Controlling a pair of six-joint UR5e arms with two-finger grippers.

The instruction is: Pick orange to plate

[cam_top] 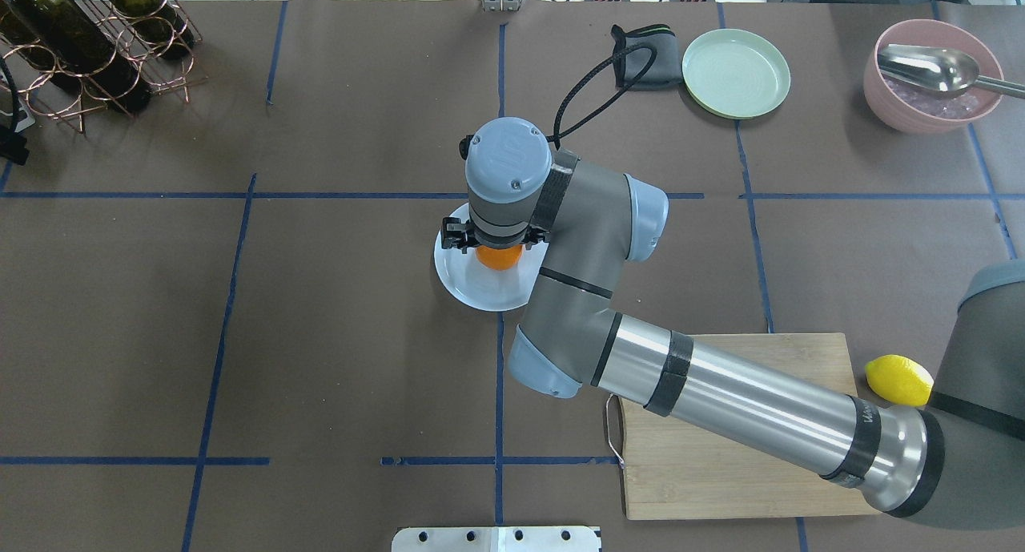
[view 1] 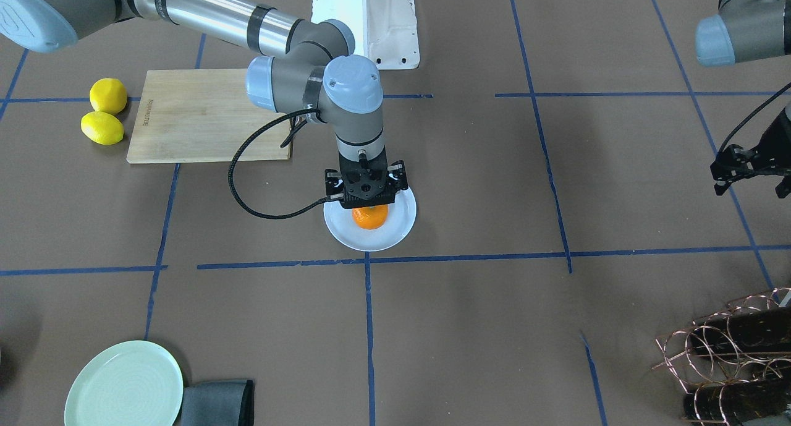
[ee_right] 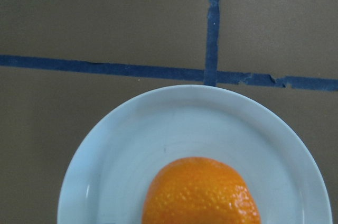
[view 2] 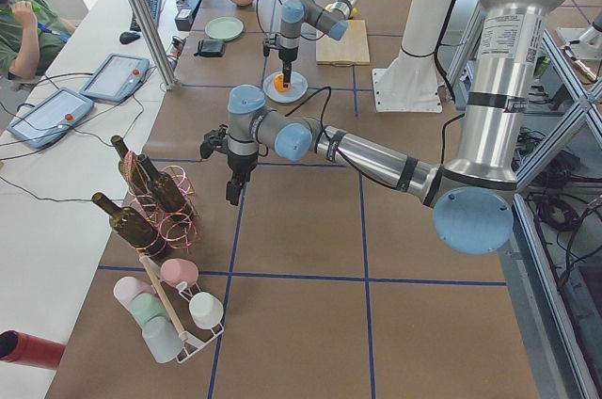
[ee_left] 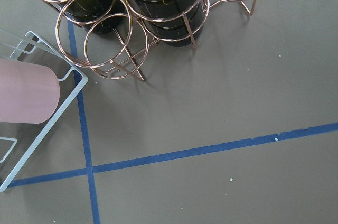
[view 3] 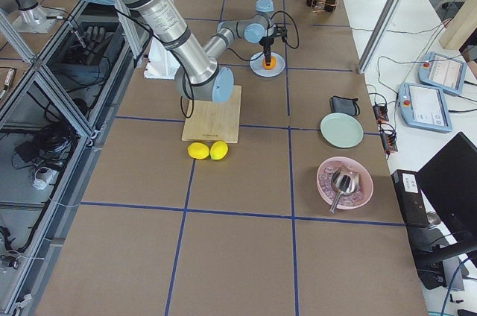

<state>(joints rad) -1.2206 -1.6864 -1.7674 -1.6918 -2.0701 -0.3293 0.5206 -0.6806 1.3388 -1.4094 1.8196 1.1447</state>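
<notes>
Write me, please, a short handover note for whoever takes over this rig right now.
Right gripper: points straight down, close over the orange. I cannot tell whether it grips the fruit.
Left gripper: hangs over bare table beside the wine rack, away from the job. It is open.
Orange: inside the white plate, apparently resting on it.
Done: the orange has reached the plate.
Left: lift the right arm clear.
</notes>
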